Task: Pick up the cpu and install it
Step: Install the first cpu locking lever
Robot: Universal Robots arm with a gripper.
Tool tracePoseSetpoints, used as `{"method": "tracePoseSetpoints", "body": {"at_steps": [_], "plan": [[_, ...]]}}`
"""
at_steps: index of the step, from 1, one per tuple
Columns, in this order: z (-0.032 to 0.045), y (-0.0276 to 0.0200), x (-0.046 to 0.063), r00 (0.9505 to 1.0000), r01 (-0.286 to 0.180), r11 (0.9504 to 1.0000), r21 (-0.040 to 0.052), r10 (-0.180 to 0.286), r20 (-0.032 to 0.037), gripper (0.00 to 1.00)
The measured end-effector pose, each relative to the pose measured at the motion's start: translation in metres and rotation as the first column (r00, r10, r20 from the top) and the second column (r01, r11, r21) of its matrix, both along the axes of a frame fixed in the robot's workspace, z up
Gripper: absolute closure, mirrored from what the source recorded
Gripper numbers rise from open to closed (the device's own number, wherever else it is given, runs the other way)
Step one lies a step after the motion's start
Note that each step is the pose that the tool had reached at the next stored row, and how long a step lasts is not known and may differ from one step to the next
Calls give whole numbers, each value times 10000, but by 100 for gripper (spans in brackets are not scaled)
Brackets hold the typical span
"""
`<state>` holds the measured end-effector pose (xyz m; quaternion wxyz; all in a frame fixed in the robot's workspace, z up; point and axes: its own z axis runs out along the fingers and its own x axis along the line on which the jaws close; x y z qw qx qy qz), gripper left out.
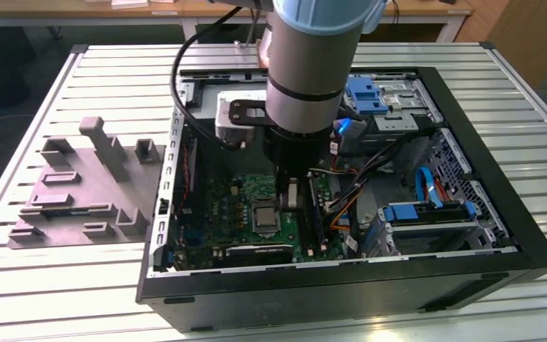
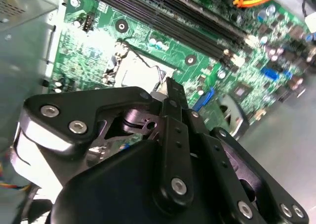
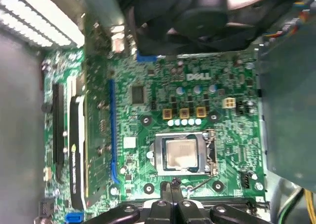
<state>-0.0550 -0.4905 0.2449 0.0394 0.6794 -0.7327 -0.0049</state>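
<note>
Cpu (image 3: pixel 181 153): seated flat in the socket (image 3: pixel 183 153) on the motherboard (image 3: pixel 163 110), silvery top showing in the first wrist view; in the exterior view (image 1: pixel 265 215) it lies low in the open case (image 1: pixel 501 214).
Gripper (image 3: pixel 172 192): empty, hanging just above the board, close beside the socket's edge and not touching the cpu; in the exterior view (image 1: pixel 290 201) it reaches down into the case under the arm (image 1: pixel 302 78).
Fingers (image 2: pixel 174 93): closed together, tips meeting with nothing between them.
Tray (image 1: pixel 83 192): grey, with upright blocks, on the slatted table (image 1: pixel 530 92) at the exterior view's left of the case.
</note>
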Motion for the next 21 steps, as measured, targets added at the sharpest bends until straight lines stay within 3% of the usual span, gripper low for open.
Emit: {"method": "tracePoseSetpoints", "body": {"at_steps": [3,6,7,9,11,13,14,15,16,18,19,21], "plan": [[74,26,-48,9971,760,9971,7,-760,67,89],[169,63,-109,9848,1732,9849,29,-1733,149,89],[206,78,-132,9775,2103,9776,38,-2104,178,89],[288,114,-181,9560,2924,9563,65,-2925,239,89],[380,156,-234,9242,3807,9247,103,-3808,300,89],[485,209,-293,8769,4792,8776,156,-4794,359,89],[540,239,-322,8483,5278,8492,186,-5281,385,89],[596,270,-351,8157,5766,8167,222,-5770,407,89],[656,304,-380,7785,6257,7797,256,-6262,427,89],[778,378,-439,6918,7200,6932,335,-7207,454,89],[842,419,-467,6419,7645,6435,378,-7654,460,89],[949,491,-512,5508,8323,5526,448,-8333,459,89]]}}
